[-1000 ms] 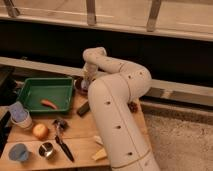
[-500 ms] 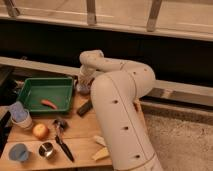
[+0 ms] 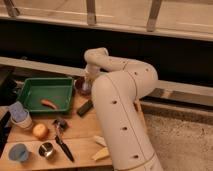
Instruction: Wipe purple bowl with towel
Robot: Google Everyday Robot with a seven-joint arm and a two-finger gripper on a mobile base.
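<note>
at the near left corner of the light wooden table [image 3: 80,147] stands a small blue cup [image 3: 18,152], with a little shiny metal cup [image 3: 46,149] just right of it and a black-handled tool [image 3: 63,144] lying beside that. a pale yellow banana-like thing [image 3: 101,152] lies near the base of the robot's big white arm [image 3: 122,112], which fills the near right of the scene. a little farther back on the left sit a round orange fruit [image 3: 40,131] and a pale bluish container [image 3: 20,116]. beyond them is a green rectangular plastic tray [image 3: 42,92] holding a thin orange-red piece [image 3: 49,104], and a dark flat block [image 3: 84,107] lies just right of the tray's near corner.

farthest on the table, just right of the tray, the small round dull purple bowl [image 3: 82,86] is partly hidden by the arm's end. the gripper [image 3: 89,82] hangs down right over or in the bowl; i cannot tell how it is set or whether it carries anything. the towel cannot be made out here.

judging from this, the wiping step looks to be in hand at the bowl. the next move calls for gentle sweeps around the glossy inside, pressing lightly so the bowl does not slide toward the tray or the far edge
</note>
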